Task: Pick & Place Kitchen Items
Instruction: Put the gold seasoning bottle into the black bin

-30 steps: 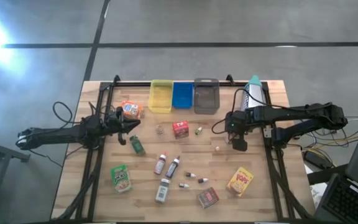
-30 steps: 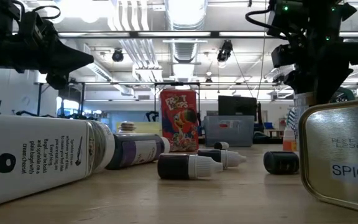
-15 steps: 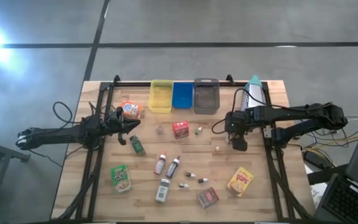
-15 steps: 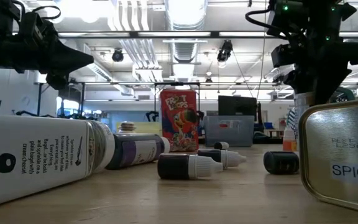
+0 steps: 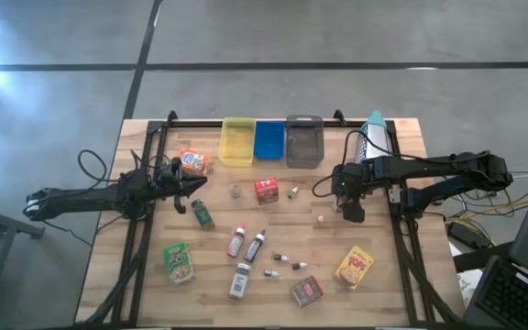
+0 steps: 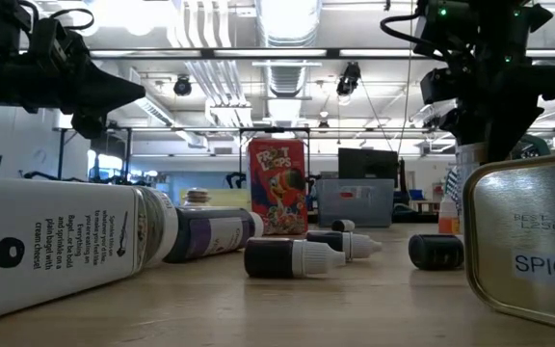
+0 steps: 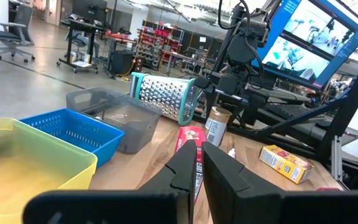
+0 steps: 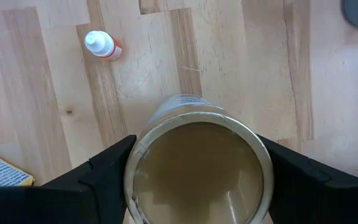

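My right gripper point(image 8: 199, 177) points down over a clear round jar point(image 8: 199, 163) with a brown top. The jar stands upright on the wooden table, right of centre, and also shows in the left wrist view point(image 7: 217, 126). In the high view the gripper point(image 5: 353, 209) hides it. My left gripper point(image 7: 195, 163) is shut and level with nothing in it, at the table's left point(image 5: 191, 189). A red box point(image 5: 266, 190), an orange pouch point(image 5: 193, 161), a green bottle point(image 5: 203, 214), slim bottles point(image 5: 246, 243) and a yellow box point(image 5: 355, 267) lie about the table. My right gripper has the jar's upper wall point(image 8: 140, 163) between its two fingers, one on each side. The fingers point(image 8: 104, 171) come from above, pointing down. The jar stays upright with its base on the table.
Yellow point(image 5: 236, 142), blue point(image 5: 269, 139) and grey point(image 5: 304, 140) trays stand in a row at the far edge, with a metal grater point(image 5: 376, 136) to their right. A tiny white-capped vial point(image 8: 101, 45) lies close to the jar. A green pouch point(image 5: 179, 261) and a red tin point(image 5: 307, 291) lie near the front.
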Robot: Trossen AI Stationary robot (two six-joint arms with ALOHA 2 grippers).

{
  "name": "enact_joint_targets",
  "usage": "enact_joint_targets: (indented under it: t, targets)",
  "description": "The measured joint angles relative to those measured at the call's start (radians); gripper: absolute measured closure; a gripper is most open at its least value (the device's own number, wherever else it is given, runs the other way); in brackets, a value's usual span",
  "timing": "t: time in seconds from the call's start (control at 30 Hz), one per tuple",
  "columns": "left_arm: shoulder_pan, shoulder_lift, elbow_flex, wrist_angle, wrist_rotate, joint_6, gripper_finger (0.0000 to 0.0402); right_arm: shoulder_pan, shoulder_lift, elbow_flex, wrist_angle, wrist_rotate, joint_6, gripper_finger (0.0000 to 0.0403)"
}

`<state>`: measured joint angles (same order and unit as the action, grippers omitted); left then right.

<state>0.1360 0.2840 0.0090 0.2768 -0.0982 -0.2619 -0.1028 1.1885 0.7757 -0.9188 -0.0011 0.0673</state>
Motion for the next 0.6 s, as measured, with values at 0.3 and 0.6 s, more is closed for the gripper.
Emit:
enact_joint_targets:
  t: [0.3,0.6]
  targets:
    - [0.0,0.0,0.0,-0.002,0.0,0.0,0.0371,0.0,0.0,0.0,0.0,0.0,0.0,0.0114]
    - [0.0,0.0,0.0,-0.003,0.0,0.0,0.0371,0.0,0.0,0.0,0.002,0.001,0.0,0.0122]
